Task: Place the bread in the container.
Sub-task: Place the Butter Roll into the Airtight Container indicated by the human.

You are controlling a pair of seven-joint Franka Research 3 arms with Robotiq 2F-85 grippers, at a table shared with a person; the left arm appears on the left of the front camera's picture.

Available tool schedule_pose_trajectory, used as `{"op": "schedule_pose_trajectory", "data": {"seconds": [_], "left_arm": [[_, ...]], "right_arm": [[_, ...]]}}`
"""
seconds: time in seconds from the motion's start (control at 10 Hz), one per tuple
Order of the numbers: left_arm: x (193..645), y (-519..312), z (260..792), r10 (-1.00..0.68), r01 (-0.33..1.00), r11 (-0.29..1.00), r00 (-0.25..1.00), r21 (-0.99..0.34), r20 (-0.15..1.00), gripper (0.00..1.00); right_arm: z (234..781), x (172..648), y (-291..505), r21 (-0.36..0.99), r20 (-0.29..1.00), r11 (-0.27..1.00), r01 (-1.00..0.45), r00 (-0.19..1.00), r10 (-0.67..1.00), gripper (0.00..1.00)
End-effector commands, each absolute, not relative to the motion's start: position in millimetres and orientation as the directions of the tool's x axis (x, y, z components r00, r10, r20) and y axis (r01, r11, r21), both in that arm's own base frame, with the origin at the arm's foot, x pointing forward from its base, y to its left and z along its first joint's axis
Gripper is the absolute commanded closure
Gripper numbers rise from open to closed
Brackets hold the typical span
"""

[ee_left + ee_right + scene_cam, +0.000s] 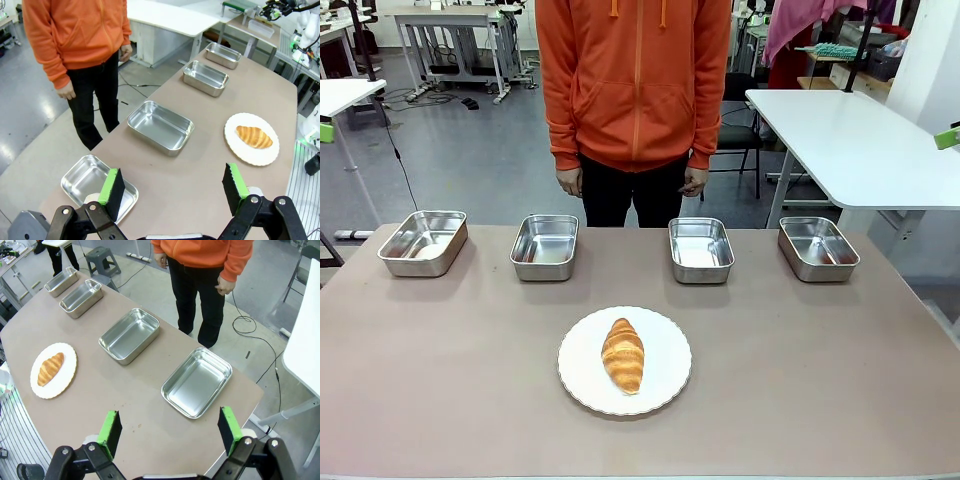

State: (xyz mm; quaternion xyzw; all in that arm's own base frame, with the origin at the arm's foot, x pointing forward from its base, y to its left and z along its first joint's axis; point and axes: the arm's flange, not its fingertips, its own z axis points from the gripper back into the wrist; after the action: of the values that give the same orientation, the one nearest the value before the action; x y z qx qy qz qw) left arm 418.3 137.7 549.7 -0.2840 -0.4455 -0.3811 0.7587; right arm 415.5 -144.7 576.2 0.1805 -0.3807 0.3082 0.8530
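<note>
- Green-padded left gripper point(172, 189) hangs spread wide and holds nothing; the croissant point(254, 136) lies at its one o'clock.
- Mid-table, the croissant rests on a white plate point(575, 385), long axis twelve-to-six, with four steel trays point(544, 270) beyond.
- Equally agape and empty, the right gripper point(169, 432) sees it at ten o'clock; neither arm looks nearer.
- No legible writing.

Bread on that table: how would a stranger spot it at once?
Look at the brown table in front of the person in orange. Nearer the robot than the row of four steel trays sits a round white plate; the bread lies on it, golden-brown, ridged, the only food.
</note>
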Motion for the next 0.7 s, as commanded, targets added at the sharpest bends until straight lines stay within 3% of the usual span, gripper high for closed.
{"op": "schedule_pose_trajectory", "data": {"seconds": [0.0, 0.6], "left_arm": [[417.7, 137.4, 549.9, -0.327, 0.836, 0.543, 0.304, -0.085, 0.895, 0.00], [417.7, 137.4, 549.9, -0.327, 0.836, 0.543, 0.304, -0.085, 0.895, 0.00]], "right_arm": [[576.3, 416.5, -144.1, 0.077, 0.775, 0.739, -0.669, 0.507, 0.377, 0.00], [576.3, 416.5, -144.1, 0.077, 0.775, 0.739, -0.669, 0.507, 0.377, 0.00]]}}
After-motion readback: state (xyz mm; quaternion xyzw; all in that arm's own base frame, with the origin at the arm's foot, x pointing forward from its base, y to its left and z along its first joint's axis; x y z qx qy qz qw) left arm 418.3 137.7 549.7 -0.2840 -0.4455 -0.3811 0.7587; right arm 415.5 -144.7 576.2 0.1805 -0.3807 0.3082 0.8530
